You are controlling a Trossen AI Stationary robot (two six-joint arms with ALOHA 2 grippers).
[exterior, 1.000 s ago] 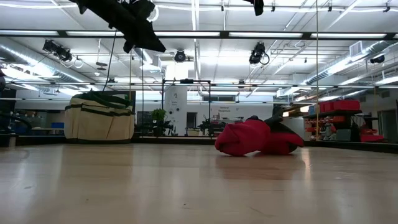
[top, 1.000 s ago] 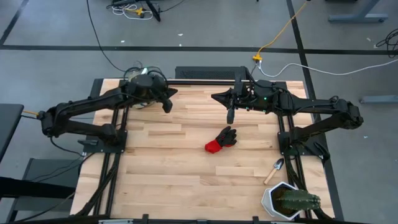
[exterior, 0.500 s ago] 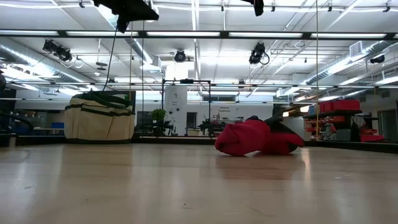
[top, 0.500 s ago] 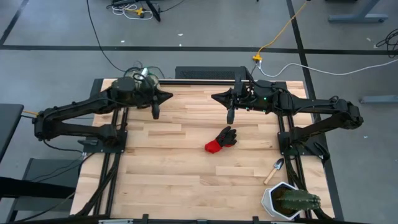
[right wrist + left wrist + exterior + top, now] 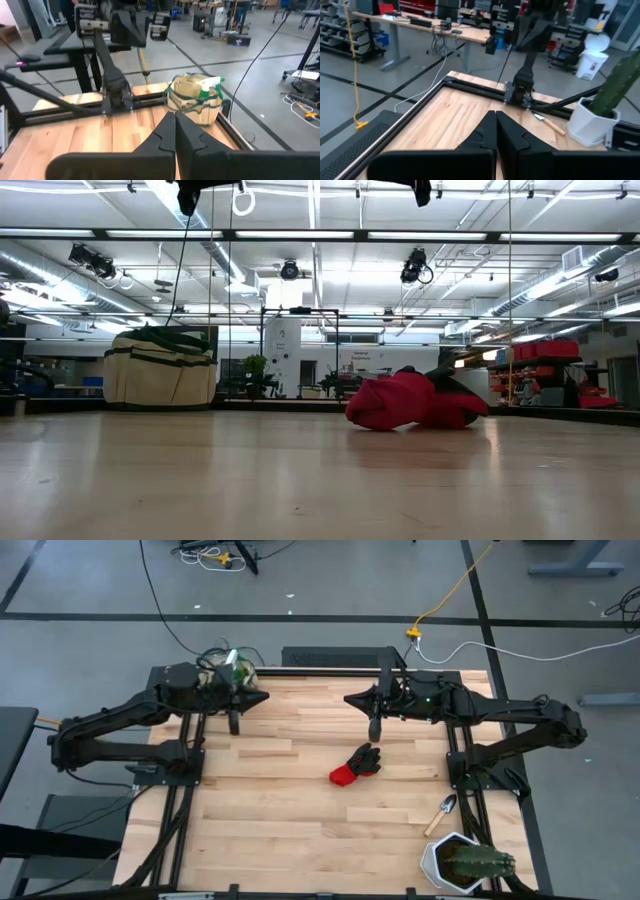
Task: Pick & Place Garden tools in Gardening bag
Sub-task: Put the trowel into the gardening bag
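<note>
The beige gardening bag (image 5: 194, 100) with green trim stands on its base at the table's far left corner (image 5: 232, 662). A green spray bottle (image 5: 211, 84) sticks out of its top. A red-and-black glove (image 5: 357, 762) lies flat mid-table. A wooden-handled trowel (image 5: 441, 813) lies near the right edge. My left gripper (image 5: 235, 722) hangs shut and empty high over the far left, just in front of the bag. My right gripper (image 5: 375, 728) hangs shut and empty above the table, beyond the glove.
A white pot with a green cactus (image 5: 465, 862) stands at the near right corner, next to the trowel. Bare wood lies across the table's middle and near left. Black frame rails (image 5: 330, 668) run along the far edge.
My left gripper has drawn back toward the table's left edge and risen, tipping from a downward slant to nearly level; in the low view it has almost left the top of the picture. It stays shut and empty. Glove, bag and trowel have not moved.
</note>
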